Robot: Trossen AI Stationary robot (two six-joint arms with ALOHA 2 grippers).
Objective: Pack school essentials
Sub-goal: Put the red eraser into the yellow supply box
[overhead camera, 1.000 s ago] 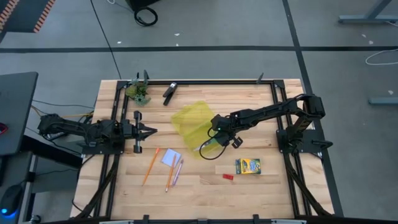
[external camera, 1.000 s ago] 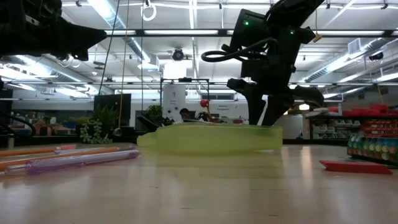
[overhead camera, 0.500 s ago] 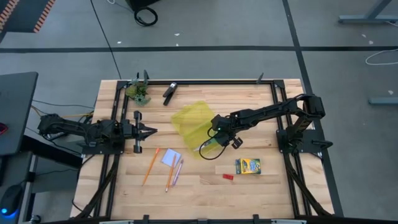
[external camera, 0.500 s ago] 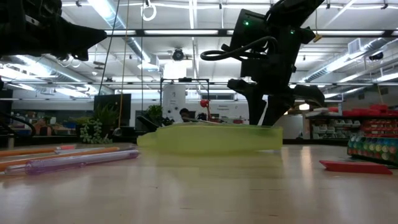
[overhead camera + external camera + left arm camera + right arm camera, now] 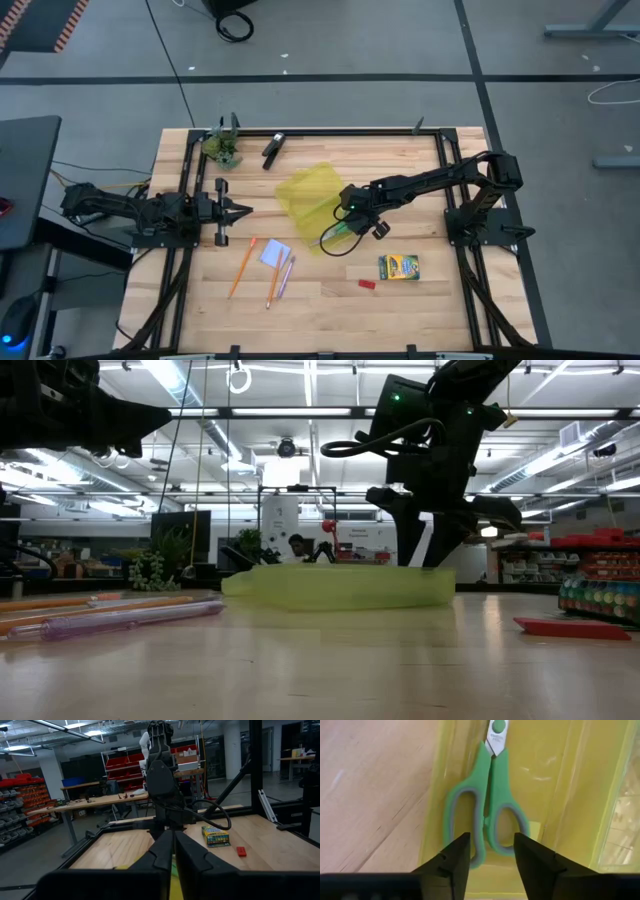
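Observation:
Green-handled scissors lie flat at the near right corner of the translucent yellow case; whether a layer covers them, I cannot tell. My right gripper points steeply down over their handle loops, open, touching nothing. My left gripper waits shut and level at the table's left. The crayon box and red eraser lie near right. The note pad, orange pencils and pink pencil lie near left.
A black clip-like object and a small plant sit at the far left. A black frame borders the table. Bare wood lies along the near edge.
My right gripper has opened over the yellow case, and the scissors now lie free below it. The case's raised right end has sunk and rounded off in the low view.

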